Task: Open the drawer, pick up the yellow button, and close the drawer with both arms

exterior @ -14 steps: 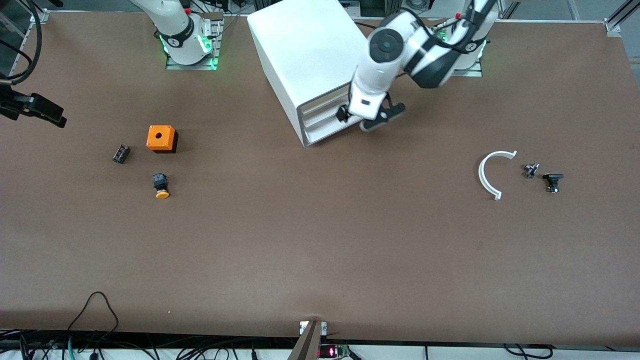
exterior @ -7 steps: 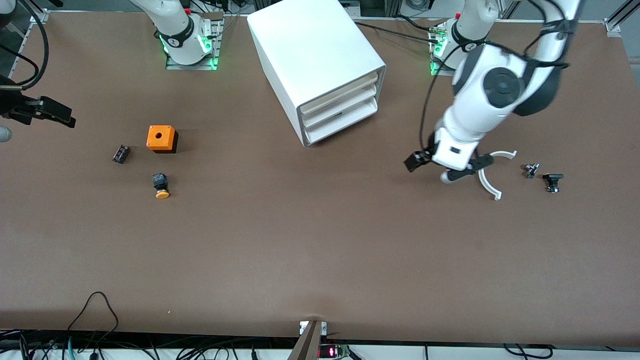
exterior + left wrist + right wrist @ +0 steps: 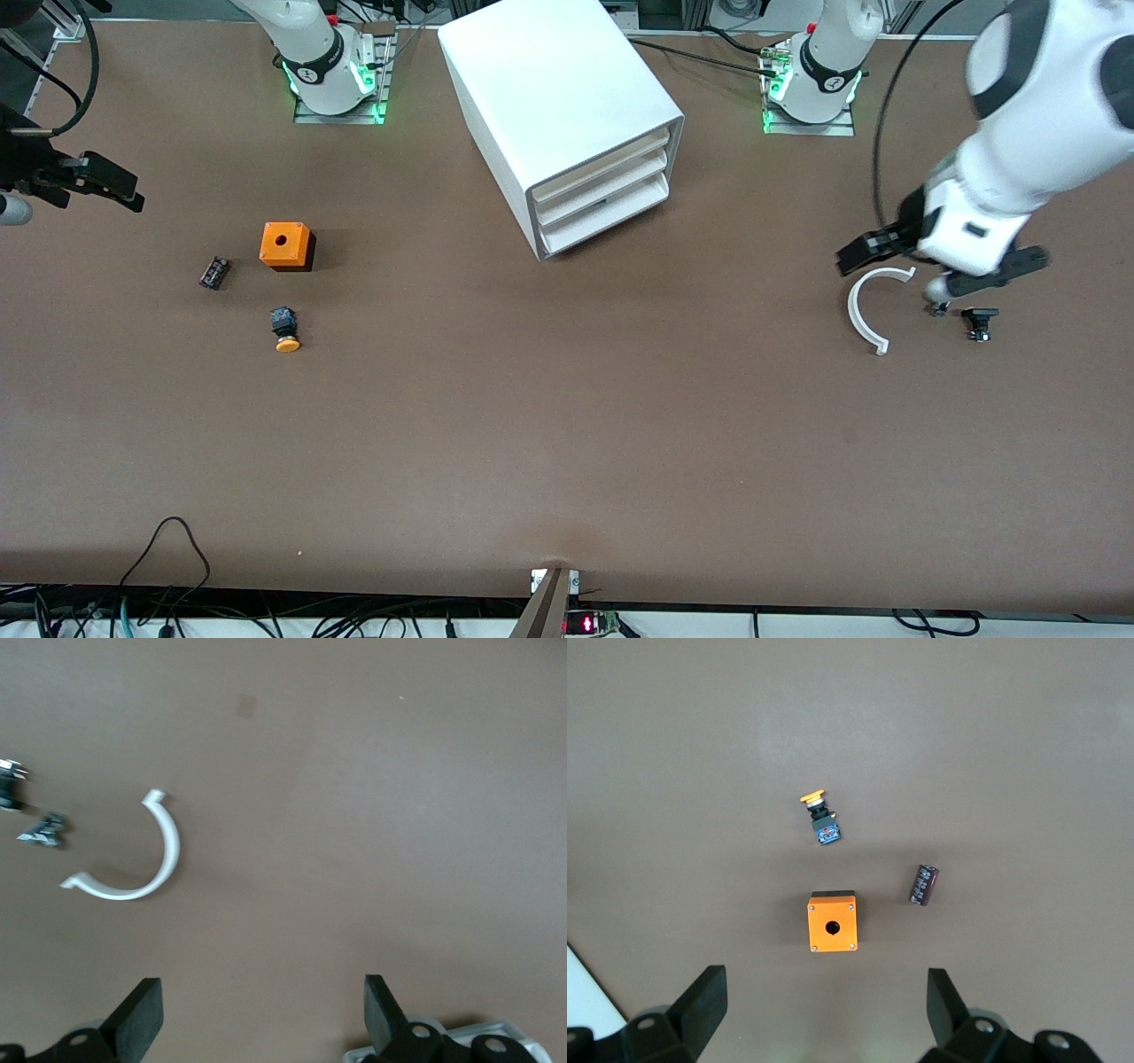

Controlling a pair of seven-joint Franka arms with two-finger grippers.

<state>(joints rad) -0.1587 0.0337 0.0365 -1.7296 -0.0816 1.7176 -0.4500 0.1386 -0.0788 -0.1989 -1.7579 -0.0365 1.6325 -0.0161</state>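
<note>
The button [image 3: 285,330], a black body with an orange-yellow cap, lies on the table toward the right arm's end, nearer the front camera than the orange cube [image 3: 285,245]. It also shows in the right wrist view as the button [image 3: 819,819]. The white cabinet [image 3: 567,106] has three drawers [image 3: 602,199], all pushed in. My right gripper [image 3: 66,182] hangs open over the table's edge at the right arm's end, holding nothing. My left gripper [image 3: 941,264] hovers open and holding nothing over a white curved piece [image 3: 873,310]. In the wrist views, both the left gripper [image 3: 261,1014] and the right gripper [image 3: 824,1010] show only bare table between their fingers.
A small black part [image 3: 213,272] lies beside the orange cube [image 3: 832,923]. Two small dark parts [image 3: 939,303] [image 3: 979,321] lie by the curved piece [image 3: 151,859] at the left arm's end. Cables run along the table's front edge.
My left arm has swung away from the drawer fronts to the left arm's end of the table, over the curved piece. My right gripper has shifted slightly. Both stay open.
</note>
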